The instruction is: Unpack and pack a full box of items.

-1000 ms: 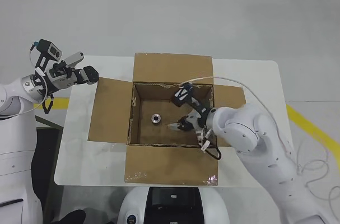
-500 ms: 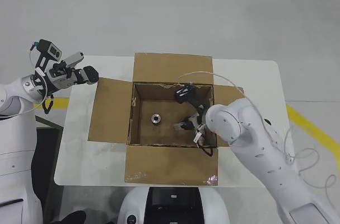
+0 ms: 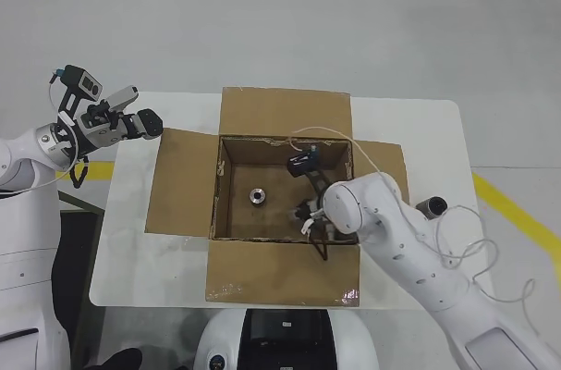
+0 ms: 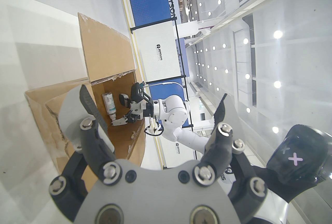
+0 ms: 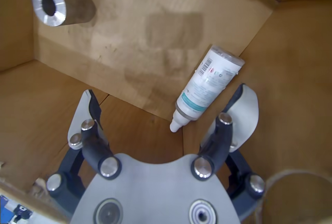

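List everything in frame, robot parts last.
Box: 1, brown cardboard, flaps open, on table.
Cylinder: 1, metal, hollow, upright on box floor.
Bottle: 1, white with teal band, in box against a wall.
Table: 1, white, under box.
Floor tape: 2 strips, yellow, either side of table.
Left arm: 1, white, beyond table's left edge, jaws open and empty.
Right arm: 1, white, down in box, jaws open by bottle.
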